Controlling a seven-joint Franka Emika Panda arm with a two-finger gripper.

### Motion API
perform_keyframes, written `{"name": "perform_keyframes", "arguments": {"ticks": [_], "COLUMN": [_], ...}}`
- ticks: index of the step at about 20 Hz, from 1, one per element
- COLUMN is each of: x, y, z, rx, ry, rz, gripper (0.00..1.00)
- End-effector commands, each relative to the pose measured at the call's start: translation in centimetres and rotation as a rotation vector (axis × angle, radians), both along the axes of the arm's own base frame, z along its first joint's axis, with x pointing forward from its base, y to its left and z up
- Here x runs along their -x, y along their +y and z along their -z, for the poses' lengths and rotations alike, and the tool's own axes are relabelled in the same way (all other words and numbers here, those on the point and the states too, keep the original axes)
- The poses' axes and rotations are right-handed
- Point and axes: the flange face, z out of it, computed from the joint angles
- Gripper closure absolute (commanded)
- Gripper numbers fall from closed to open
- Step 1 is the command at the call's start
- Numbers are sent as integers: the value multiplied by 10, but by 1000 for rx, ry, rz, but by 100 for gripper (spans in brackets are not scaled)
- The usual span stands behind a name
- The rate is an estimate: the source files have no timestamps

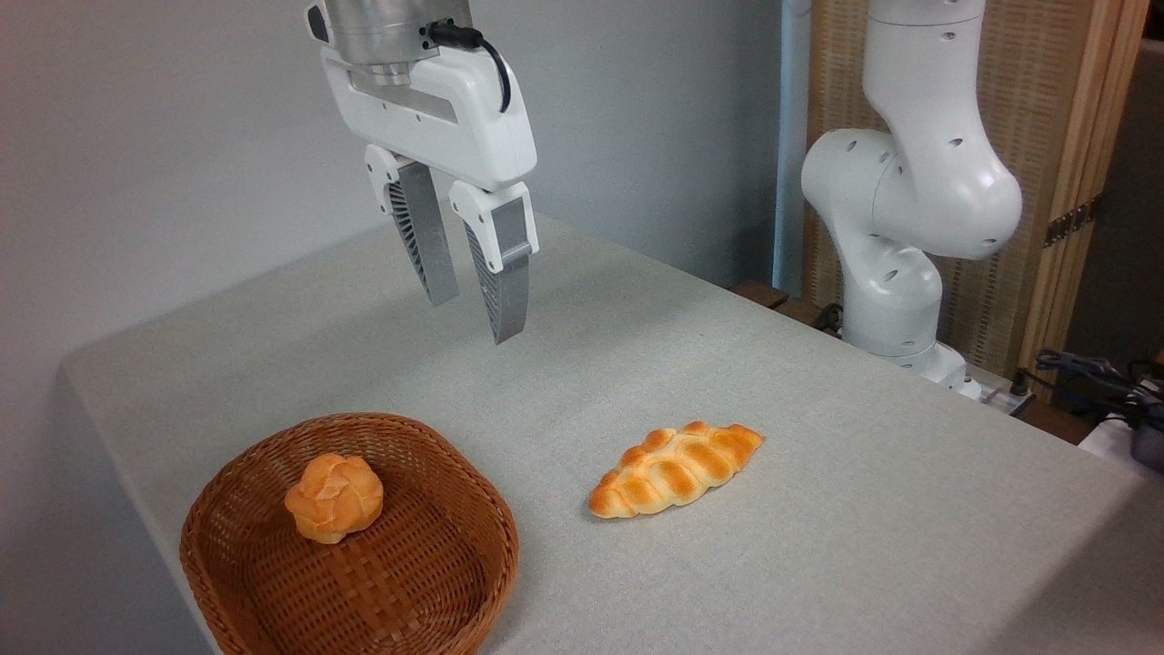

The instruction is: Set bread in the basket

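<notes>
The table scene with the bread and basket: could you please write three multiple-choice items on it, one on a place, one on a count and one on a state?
1. Where is the braided loaf?
A. in the basket
B. on the table, right of the basket
C. in the gripper

2. How many baked items are visible?
A. one
B. two
C. three

3. What is the gripper's state?
A. open and empty
B. shut on the loaf
C. shut on the bun

Answers:
1 B: the braided loaf lies on the table beside the basket.
2 B: the loaf plus the round bun in the basket.
3 A: the gripper hangs above with fingers apart.
</notes>
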Motion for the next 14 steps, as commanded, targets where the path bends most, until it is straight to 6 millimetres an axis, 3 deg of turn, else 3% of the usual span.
{"name": "perform_keyframes", "arguments": {"ticks": [1,14], "x": [1,4], "y": [7,9], "z": [-7,-2], "rx": [3,0], "ry": [0,9], "rz": [5,8], "gripper": [0,0]}}
